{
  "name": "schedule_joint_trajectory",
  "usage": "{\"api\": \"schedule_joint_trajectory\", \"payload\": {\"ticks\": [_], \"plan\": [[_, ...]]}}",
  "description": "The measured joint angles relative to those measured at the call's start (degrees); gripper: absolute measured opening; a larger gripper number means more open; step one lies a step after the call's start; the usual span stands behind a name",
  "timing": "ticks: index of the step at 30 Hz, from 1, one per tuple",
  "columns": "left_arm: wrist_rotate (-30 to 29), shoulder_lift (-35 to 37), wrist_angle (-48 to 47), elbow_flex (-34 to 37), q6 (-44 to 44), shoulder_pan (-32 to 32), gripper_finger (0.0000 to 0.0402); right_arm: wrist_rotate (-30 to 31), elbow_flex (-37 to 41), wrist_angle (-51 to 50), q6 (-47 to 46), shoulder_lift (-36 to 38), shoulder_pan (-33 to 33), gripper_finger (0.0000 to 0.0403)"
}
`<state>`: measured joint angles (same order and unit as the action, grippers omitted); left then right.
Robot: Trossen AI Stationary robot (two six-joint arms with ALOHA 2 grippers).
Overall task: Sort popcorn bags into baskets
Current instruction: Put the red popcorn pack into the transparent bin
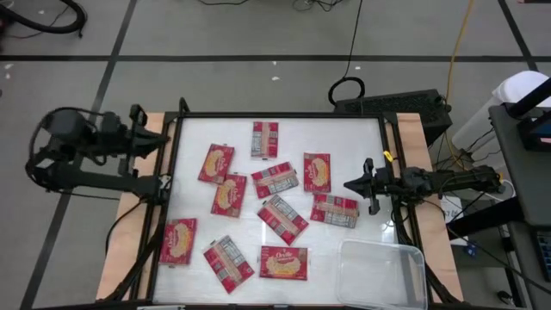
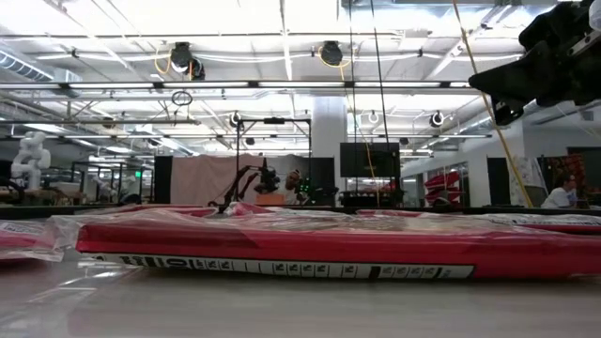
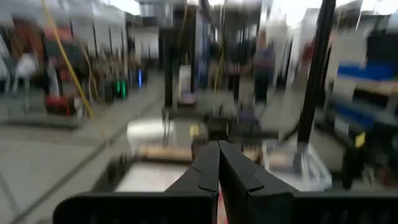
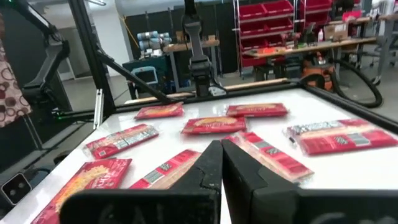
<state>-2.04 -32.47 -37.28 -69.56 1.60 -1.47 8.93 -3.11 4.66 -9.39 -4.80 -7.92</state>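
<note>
Packets lie scattered across tabletop, basket lower right holds none. Right tool closed, empty, poised at nearest packet; left tool closed, moving.

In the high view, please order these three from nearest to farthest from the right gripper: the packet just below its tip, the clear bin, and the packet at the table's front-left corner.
From the right gripper:
1. Packet beside its tip, right of centre.
2. Clear bin, front-right corner, empty.
3. Front-left packet, far across the table.
</note>
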Motion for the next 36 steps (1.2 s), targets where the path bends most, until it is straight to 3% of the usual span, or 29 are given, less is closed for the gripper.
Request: {"api": "schedule_joint_trajectory", "payload": {"ticks": [4, 10, 14, 18, 23, 30, 36], "plan": [[-0.1, -4.1, -8.0, -2.1, 0.5, 0.0, 0.0006, 0.0, 0.0, 0.3, -3.8, -1.5, 0.0, 0.0000], [-4.1, -7.2, -14.2, 1.2, 2.3, 0.0, 0.0006, 0.0, 0.0, 1.2, -6.0, -2.4, 0.0, 0.0000], [-6.8, -7.4, -13.0, 6.9, 3.3, 0.0, 0.0006, 0.7, 0.0, 1.6, -6.8, -2.4, 0.0, 0.0000], [-8.0, -7.4, -11.2, 12.6, 5.3, 0.0, 0.0006, 7.0, 0.0, 3.4, -8.0, -2.4, 0.0, 0.0000], [-11.5, -7.2, -7.7, 20.0, 7.4, 0.0, 0.0006, 10.6, 0.0, 5.8, -9.5, -3.2, 0.0, 0.0000], [-16.6, -7.4, -2.5, 26.2, 5.6, 0.0, 0.0006, 10.6, -0.2, 14.2, -9.8, -7.9, 0.0, 0.0000], [-17.1, -7.4, -1.3, 27.3, 3.9, 0.0, 0.0006, 10.6, -5.9, 14.4, -9.0, -14.4, 0.0, 0.0000]]}}
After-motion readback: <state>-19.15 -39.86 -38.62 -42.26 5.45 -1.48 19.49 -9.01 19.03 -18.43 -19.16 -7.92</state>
